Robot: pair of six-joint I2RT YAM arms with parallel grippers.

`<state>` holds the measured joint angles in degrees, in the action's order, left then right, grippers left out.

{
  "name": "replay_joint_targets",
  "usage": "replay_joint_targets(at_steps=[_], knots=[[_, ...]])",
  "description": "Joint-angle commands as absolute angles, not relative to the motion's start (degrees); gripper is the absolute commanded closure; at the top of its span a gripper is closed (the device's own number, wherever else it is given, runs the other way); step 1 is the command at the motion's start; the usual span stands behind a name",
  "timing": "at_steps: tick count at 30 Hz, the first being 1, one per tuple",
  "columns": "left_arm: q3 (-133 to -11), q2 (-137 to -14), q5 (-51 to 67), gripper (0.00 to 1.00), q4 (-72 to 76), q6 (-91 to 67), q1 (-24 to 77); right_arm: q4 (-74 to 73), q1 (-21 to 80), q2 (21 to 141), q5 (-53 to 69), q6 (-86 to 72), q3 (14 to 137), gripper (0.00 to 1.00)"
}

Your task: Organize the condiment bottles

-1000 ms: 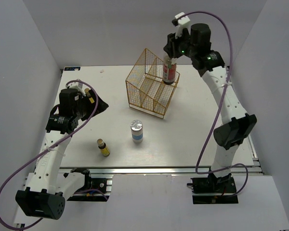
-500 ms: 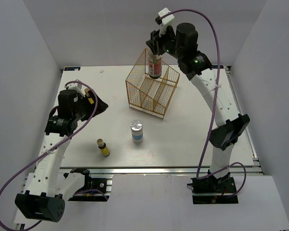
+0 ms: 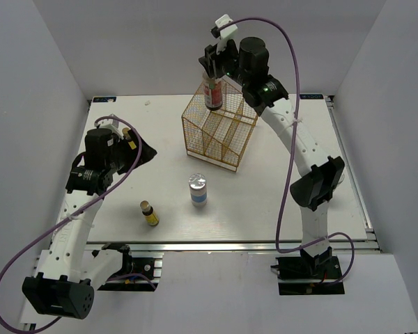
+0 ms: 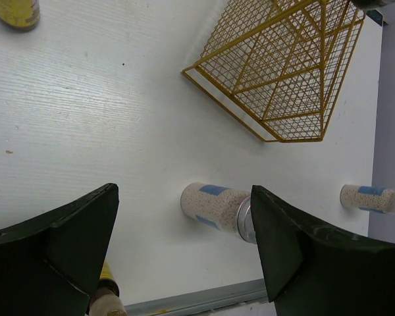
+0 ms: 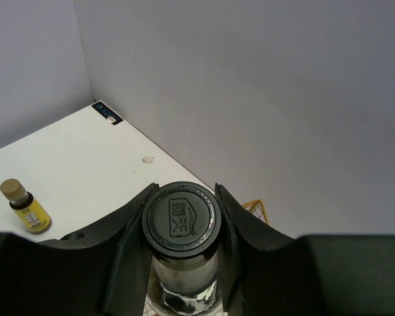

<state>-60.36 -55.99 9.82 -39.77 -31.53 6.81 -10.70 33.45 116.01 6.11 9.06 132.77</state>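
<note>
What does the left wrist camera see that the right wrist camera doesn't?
Only the left wrist view shows one white bottle in the middle, a second white bottle at the right edge, and the open left gripper. Only the right wrist view shows the black cap of the dark bottle, clamped in the right gripper. Both show the gold wire basket and a yellow bottle.

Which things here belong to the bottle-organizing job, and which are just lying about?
Job:
- dark red-label bottle, held in the right hand
- centre white bottle
- far white bottle
- front yellow bottle
- back yellow bottle

Just there:
- gold wire basket, though the held bottle hangs above it
</note>
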Motion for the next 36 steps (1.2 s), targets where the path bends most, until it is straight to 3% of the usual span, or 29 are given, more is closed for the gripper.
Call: replay_joint_targets(at_steps=[1,22,36], knots=[[-59.41,-55.28,10.02,0.09,-37.97,-31.38,6.68,2.72,33.75,114.52,5.27,9.58,137.9,1.0],[-58.27,-55.55,9.93,0.09,-37.18,-32.26,6.68,7.82,35.42,119.18,7.38,5.63,138.25,1.0],[-57.22,-54.41,9.23,0.09,-37.88,-32.25,6.68,8.7,34.72,115.58,7.47,0.44,125.95,1.0]])
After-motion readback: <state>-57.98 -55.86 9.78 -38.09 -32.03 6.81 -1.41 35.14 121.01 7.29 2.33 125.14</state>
